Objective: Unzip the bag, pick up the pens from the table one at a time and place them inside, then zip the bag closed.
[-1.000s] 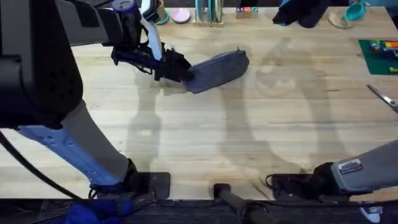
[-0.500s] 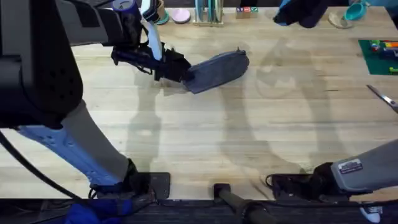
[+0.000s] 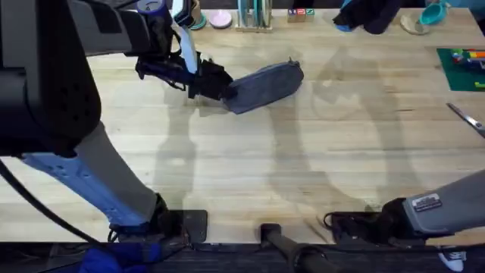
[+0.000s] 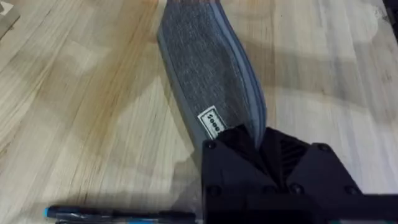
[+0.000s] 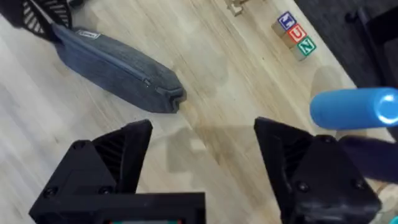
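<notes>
A: The light is bright, even and warm on the table (image 3: 250,174), and soft grey shadows of the arms spread toward 6 o'clock in the overhead view.

B: The left arm's upper part (image 3: 45,76) looms dark and blurred at 9 o'clock. In the right wrist view, a blue cylinder (image 5: 354,109) at 3 o'clock is soft and slightly glaring.

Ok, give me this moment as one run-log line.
left gripper: shut on bag end | right gripper: open, holding nothing | zipper: closed | pen: on table
</notes>
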Robot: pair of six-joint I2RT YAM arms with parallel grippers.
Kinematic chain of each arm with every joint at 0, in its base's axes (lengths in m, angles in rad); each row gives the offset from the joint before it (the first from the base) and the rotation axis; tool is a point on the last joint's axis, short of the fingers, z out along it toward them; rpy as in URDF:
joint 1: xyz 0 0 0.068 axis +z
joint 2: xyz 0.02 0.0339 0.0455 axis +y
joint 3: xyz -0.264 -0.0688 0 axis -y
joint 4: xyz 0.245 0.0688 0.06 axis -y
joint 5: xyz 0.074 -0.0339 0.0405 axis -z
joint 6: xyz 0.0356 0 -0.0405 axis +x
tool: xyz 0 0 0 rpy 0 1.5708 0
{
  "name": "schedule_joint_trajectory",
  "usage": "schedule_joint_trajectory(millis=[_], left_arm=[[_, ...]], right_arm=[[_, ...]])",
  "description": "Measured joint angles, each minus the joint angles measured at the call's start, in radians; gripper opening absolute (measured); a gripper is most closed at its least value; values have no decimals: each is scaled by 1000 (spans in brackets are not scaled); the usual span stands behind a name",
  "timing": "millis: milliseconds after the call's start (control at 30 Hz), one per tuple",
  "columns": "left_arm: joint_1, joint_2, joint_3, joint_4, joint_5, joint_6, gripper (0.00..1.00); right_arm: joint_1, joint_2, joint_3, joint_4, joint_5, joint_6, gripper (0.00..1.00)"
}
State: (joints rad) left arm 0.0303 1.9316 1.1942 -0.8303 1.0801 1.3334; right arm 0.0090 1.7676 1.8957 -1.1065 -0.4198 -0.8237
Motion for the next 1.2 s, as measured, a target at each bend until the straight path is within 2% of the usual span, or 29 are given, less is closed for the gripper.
schedule_joint_trajectory(millis=[633, 900, 1067, 1200], left_arm=[[0, 0, 0, 1, 0, 0, 42], [0, 0, 0, 1, 0, 0, 42], [0, 0, 0, 1, 0, 0, 42], [0, 0, 0, 1, 0, 0, 42]], right_arm=[[58, 28, 4, -45, -64, -352, 995], [58, 114, 4, -115, -148, -495, 991], [51, 150, 4, -157, -221, -559, 924], [30, 174, 5, -176, -258, -586, 918]])
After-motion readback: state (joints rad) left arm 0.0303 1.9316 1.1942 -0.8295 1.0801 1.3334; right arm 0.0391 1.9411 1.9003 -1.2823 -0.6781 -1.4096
